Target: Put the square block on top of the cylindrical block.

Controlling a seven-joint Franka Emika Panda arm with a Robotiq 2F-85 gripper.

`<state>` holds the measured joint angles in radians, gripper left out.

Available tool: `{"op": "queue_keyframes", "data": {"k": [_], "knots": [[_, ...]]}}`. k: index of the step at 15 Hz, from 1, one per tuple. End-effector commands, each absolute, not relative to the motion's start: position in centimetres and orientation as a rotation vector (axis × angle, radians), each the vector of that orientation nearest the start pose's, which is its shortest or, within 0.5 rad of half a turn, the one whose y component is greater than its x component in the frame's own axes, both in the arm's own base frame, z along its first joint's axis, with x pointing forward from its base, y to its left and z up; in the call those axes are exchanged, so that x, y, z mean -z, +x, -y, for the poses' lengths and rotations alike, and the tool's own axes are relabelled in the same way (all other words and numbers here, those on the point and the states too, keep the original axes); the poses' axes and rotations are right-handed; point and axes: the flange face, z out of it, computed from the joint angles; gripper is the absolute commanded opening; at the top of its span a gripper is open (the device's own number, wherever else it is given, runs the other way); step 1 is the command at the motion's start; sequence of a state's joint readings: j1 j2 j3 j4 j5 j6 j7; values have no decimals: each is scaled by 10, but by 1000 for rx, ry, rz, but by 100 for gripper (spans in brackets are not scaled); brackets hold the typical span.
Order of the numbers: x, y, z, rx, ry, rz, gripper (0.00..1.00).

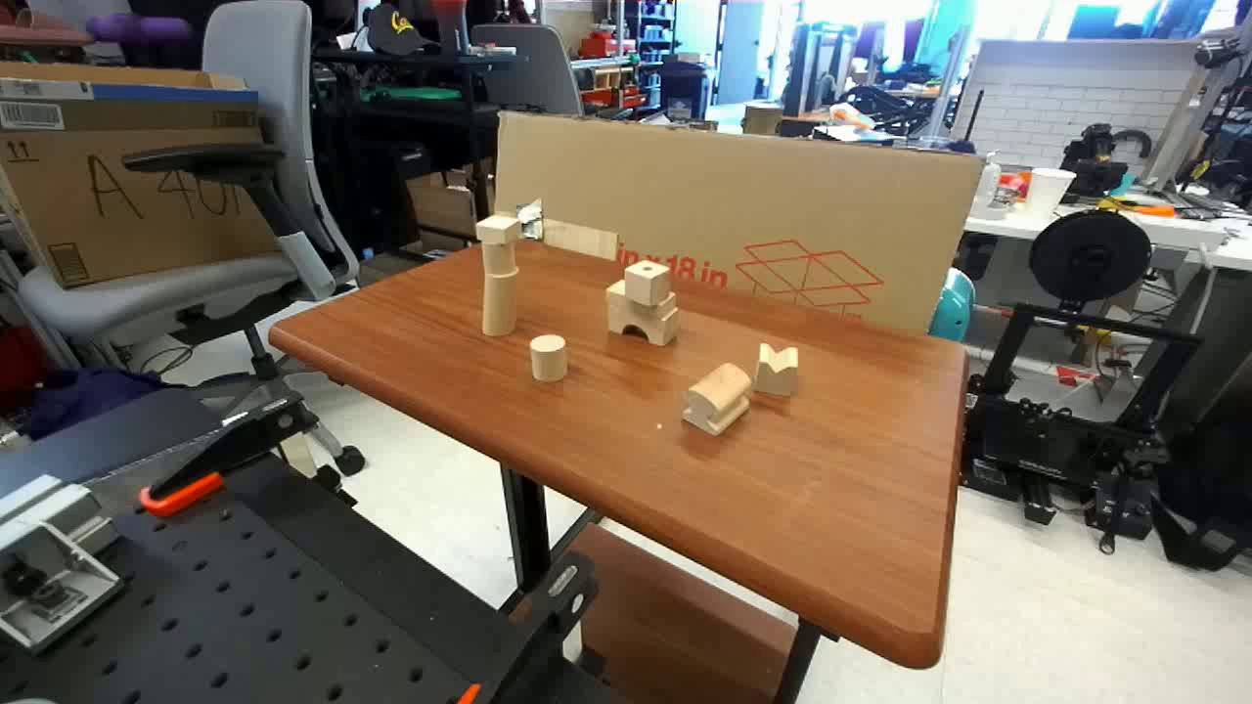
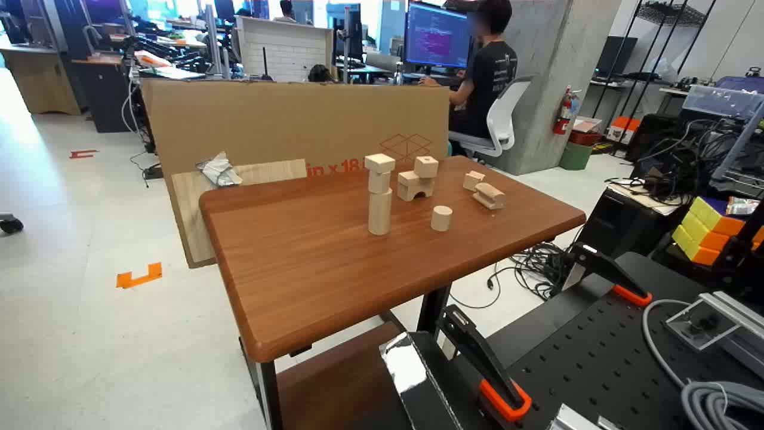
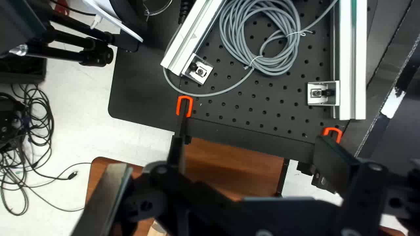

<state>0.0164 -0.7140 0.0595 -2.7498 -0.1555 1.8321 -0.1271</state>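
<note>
The square block, a pale cube with a hole in its top, sits on a small stack with an arched block in both exterior views. The cylindrical block is short and stubby. It stands upright and apart on the brown table, with nothing on top. My gripper shows only in the wrist view. Its fingers are wide apart with nothing between them, over the black pegboard's edge, away from the blocks. A sliver of pale wood shows there, mostly hidden.
A tall column with a flat block on top stands near the cylinder. A ridged block and a notched block lie beyond. Cardboard stands behind the table. The pegboard carries clamps and coiled cable.
</note>
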Motion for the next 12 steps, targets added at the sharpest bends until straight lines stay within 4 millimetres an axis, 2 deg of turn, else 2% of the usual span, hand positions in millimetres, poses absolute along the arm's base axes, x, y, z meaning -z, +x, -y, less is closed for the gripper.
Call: {"op": "queue_keyframes", "data": {"k": [1, 7, 9, 12], "knots": [[-406, 301, -9, -351, -3276, 395, 100], [-406, 301, -9, -351, -3276, 395, 100], [-403, 315, -11, -416, -3235, 341, 100], [-396, 343, -10, -420, -3196, 216, 100]]}}
